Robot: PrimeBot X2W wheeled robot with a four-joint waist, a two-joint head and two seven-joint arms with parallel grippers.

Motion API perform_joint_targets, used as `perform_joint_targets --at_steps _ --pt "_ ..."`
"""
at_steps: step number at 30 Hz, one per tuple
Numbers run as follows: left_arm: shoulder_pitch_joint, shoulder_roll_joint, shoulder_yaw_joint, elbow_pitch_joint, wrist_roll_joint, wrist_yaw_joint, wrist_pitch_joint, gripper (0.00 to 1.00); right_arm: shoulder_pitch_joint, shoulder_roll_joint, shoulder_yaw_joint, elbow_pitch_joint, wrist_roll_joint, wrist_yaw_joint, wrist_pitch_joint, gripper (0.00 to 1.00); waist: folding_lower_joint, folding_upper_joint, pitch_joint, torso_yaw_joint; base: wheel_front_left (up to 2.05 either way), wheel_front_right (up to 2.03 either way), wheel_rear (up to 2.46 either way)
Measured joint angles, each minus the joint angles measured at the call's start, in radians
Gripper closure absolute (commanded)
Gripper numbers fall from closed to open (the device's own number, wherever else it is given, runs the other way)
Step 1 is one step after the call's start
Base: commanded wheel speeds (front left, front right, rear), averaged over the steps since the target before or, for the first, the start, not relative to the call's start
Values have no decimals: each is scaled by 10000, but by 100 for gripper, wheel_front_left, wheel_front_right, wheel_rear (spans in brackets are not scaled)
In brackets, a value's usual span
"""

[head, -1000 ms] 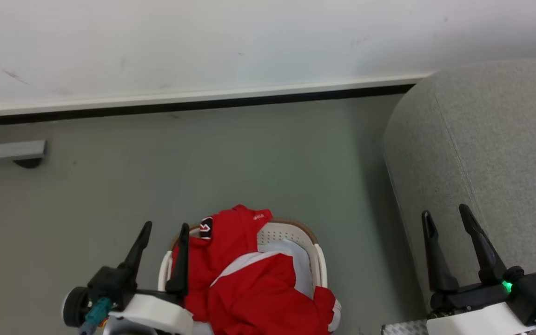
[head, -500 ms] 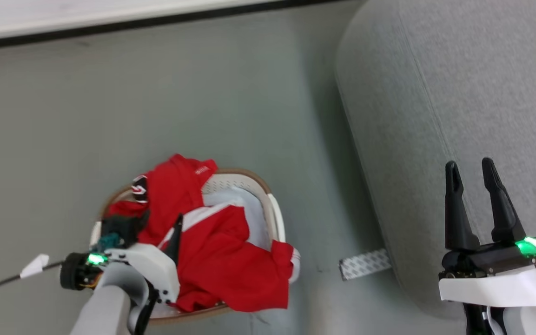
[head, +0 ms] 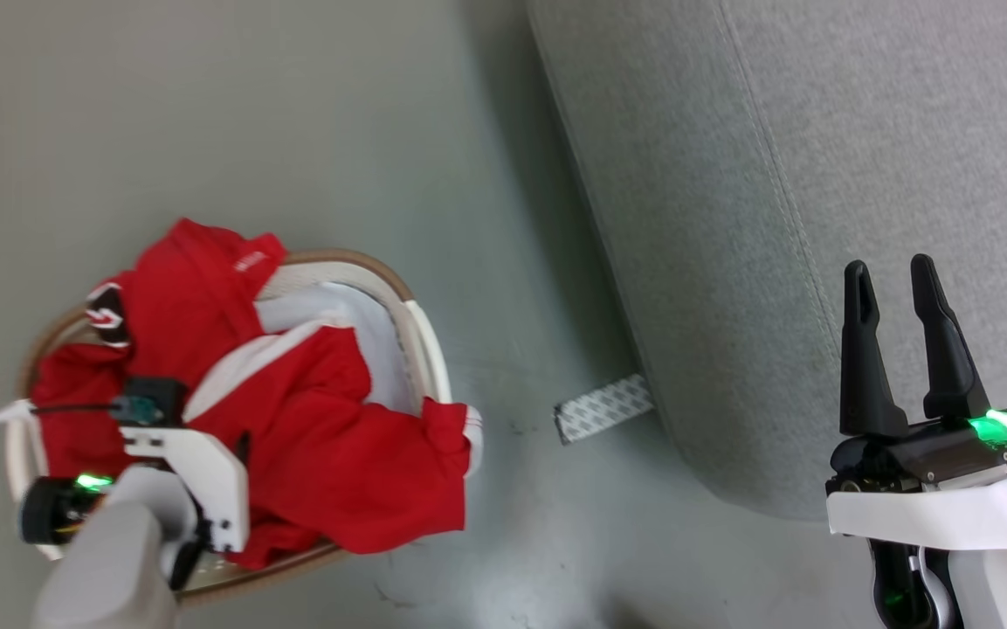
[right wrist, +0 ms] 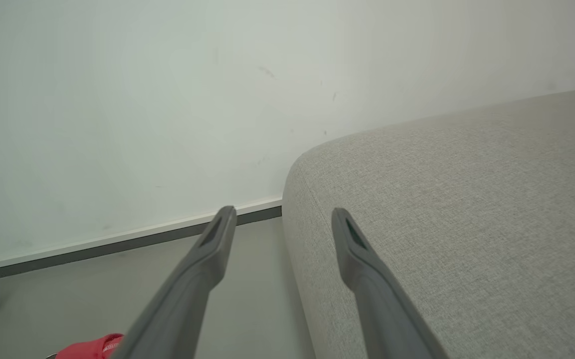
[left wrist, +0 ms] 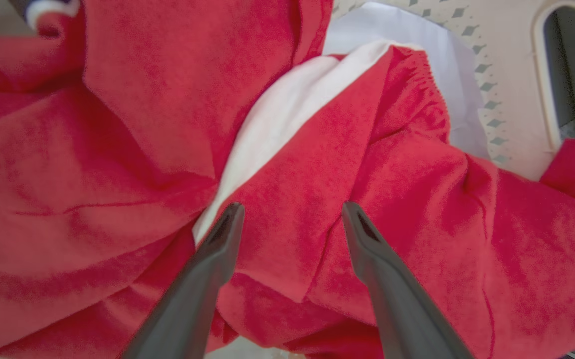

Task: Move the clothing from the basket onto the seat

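Head view: clothing (head: 320, 437) fills the basket (head: 420, 332), long axis diagonal, one end draped over its rim toward the seat (head: 730, 218). Left gripper (left wrist: 289, 219) hangs spread over the heap; right gripper (head: 890, 269), spread and empty, is over the seat. A grey strip (head: 603, 408) lies between basket and seat.

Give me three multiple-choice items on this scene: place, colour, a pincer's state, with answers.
1. From the oval white plastic basket, the large grey woven-fabric seat lies to the robot's: A left; B right; C rear.
2. The basket's rim band is: A brown; B blue; C black.
3. Over the soft bright red clothing, the left pincer is: A shut on cloth; B open; C shut, empty.
Answers: 1 B, the seat is on the head view's right, the basket on its left; 2 A, a brown edge tops the white wall; 3 B, its jaws stand apart.
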Motion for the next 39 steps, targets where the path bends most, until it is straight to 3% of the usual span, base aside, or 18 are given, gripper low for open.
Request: perform_joint_targets --at_steps 8,14,15,27,39 --pt "-782 504 -336 1080 111 -6 811 0 -157 -2 224 2 299 -2 0 0 -1 0 688 -523 0 0 0" --pt "-1010 447 -1035 1455 194 -142 1243 0 -208 0 299 8 422 -2 2 0 -1 0 990 -699 0 0 0" --pt "-1047 435 -1120 1486 157 -148 1243 100 -229 0 301 10 426 -2 0 0 -1 0 1016 -704 0 0 0" --pt "-1147 282 -2337 1369 -809 -167 391 100 -361 4 207 102 290 0 0 0 -1 0 722 -402 0 0 0" --pt "-475 -890 -3638 631 -2648 -167 -1521 100 -114 15 -77 359 -803 -2 0 0 -3 0 -1371 701 0 0 0"
